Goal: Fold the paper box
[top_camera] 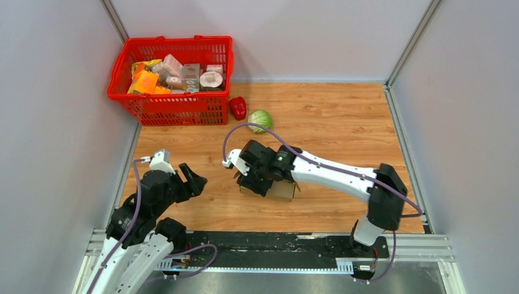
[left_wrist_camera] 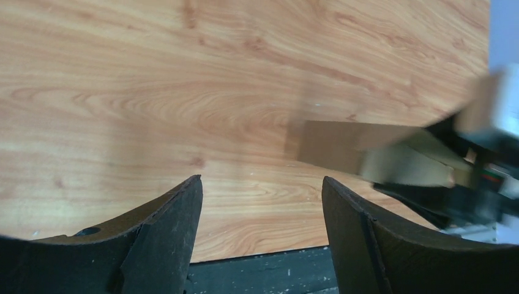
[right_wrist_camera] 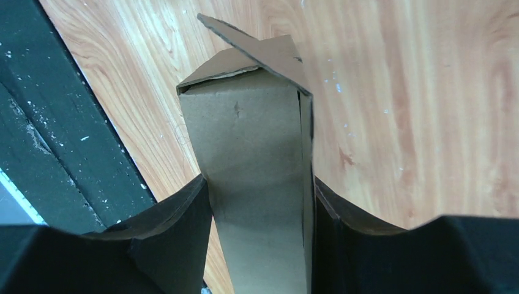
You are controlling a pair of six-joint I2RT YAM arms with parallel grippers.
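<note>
Toward the arm bases from the basket (top_camera: 177, 110) and a little to its right, the box (top_camera: 286, 190) sits on the worktop (top_camera: 343, 122), well apart from the basket. The right hand (top_camera: 260, 182) is clamped on it: the right wrist view shows both fingers (right_wrist_camera: 183, 233) pressed against the sides of the narrow brown cardboard, whose far end flap stands open and tilted. Straight down from the basket, the left hand (top_camera: 193, 177) hovers over bare wood with its jaws apart and nothing between them. A red pepper (top_camera: 238, 108) lies just right of the basket, with a cabbage (top_camera: 261, 120) just beyond it
</note>
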